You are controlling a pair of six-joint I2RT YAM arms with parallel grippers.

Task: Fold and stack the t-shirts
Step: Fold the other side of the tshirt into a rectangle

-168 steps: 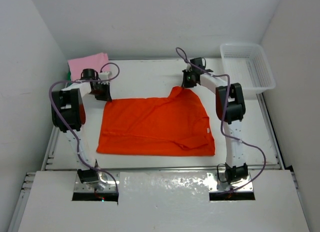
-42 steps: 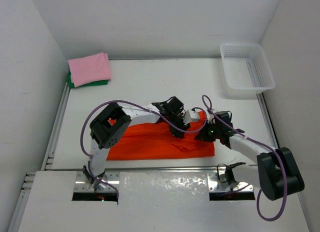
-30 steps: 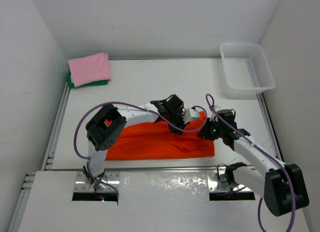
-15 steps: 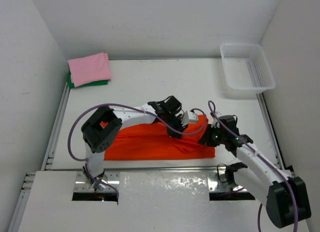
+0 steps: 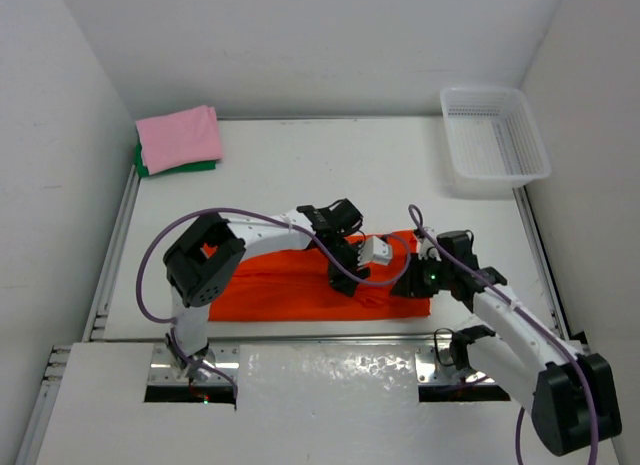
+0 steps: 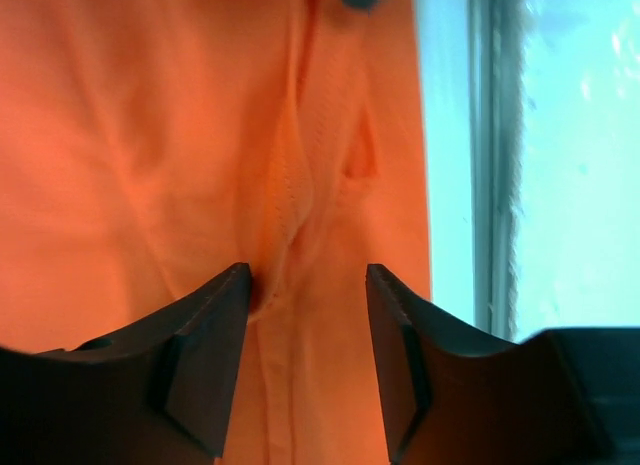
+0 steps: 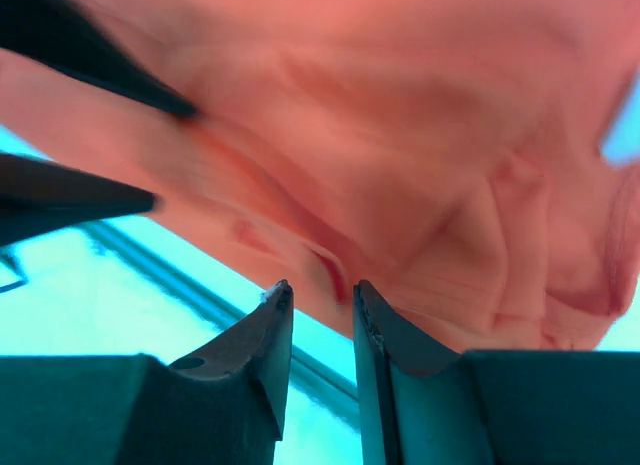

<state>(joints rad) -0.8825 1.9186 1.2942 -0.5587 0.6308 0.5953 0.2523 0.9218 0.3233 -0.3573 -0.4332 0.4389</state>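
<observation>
Your orange shirt (image 5: 290, 285) lies as a long, doubled-over band on the tabletop (image 5: 300, 165), well apart from the basket (image 5: 500, 177) on the side toward the arm bases. The pink shirt (image 5: 180, 135) sits folded on the green shirt (image 5: 175, 168), straight across the tabletop from the basket.

Your left end effector (image 6: 305, 275) has its fingers apart, straddling a raised ridge of orange cloth. Your right end effector (image 7: 320, 287) shows only a narrow gap, with a wrinkle of the hem just beyond its tips. Neither looks clamped on anything.

Watch the lift-off. If you raise the left one at a slant, a finger will likely catch that ridge and pull the fold open. The right one's narrow gap could pinch the wrinkle and drag the end nearest the basket with it. Both wrists also crowd that same end of the shirt, so a sideways move risks a knock between them.
</observation>
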